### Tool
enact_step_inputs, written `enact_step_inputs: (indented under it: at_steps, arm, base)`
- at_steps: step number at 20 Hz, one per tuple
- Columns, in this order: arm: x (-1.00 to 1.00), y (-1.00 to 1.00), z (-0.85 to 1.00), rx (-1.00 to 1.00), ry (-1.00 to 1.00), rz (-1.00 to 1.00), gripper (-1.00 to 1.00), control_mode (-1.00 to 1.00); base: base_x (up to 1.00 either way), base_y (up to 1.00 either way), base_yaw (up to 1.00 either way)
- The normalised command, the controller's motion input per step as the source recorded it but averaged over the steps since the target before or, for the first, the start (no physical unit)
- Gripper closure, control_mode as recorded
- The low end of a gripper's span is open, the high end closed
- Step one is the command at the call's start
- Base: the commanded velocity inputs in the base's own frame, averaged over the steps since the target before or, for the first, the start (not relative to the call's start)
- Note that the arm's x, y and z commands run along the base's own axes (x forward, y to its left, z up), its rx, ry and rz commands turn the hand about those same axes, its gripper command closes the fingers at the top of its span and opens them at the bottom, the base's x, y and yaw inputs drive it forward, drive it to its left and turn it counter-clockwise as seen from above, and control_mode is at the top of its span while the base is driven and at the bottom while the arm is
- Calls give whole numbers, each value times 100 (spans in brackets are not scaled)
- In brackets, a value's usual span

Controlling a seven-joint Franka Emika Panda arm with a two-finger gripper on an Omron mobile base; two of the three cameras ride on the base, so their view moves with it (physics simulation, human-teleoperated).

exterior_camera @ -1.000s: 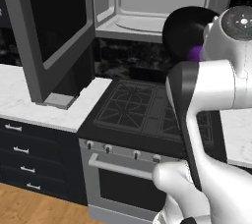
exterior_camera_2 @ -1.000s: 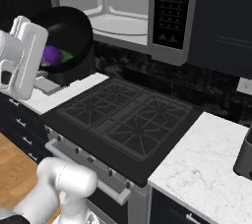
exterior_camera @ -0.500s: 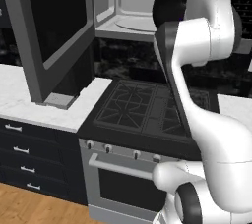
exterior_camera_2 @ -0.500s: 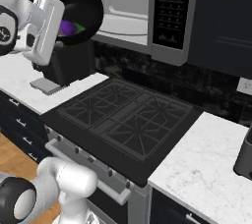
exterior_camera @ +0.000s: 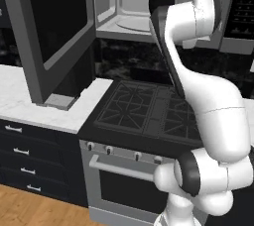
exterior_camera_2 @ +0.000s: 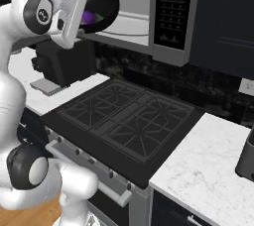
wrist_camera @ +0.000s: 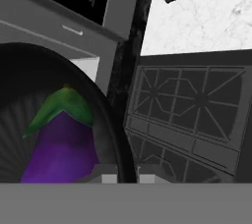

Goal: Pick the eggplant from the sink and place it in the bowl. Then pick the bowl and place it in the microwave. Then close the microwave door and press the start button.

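the hand [exterior_camera_2: 78, 18] grips the rim of the bowl [exterior_camera_2: 99, 6], tilted at the open microwave [exterior_camera_2: 130, 22] mouth above the stove [exterior_camera_2: 124, 121]. the eggplant [wrist_camera: 61, 145] lies inside the bowl, green cap up.

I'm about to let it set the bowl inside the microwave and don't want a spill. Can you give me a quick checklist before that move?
1. Eggplant lies in the bowl: ok.
2. Gripper shut on the bowl rim: ok.
3. Microwave door swung open, out of the way: ok.
4. Microwave cavity floor free of other items: cannot tell, the arm hides part of it.
5. Bowl held level: not ok, it is tilted steeply.
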Motion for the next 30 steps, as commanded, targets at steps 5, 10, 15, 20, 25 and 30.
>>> enact_step_inputs:
  at_steps: [5,10,15,20,25,30]
  arm:
    - [88,-24,0,0,4,3,100,-100]
    - [94,-4,-15,0,2,4,100,-100]
    - [70,-4,-28,0,1,5,100,-100]
    - [80,-11,-19,0,5,7,100,-100]
    - [77,-22,-2,0,5,8,100,-100]
    - [62,-15,-1,0,4,7,100,-100]
  base:
    - [0,0,0]
    - [0,0,0]
    - [0,0,0]
    - [0,0,0]
    - [0,0,0]
    - [0,0,0]
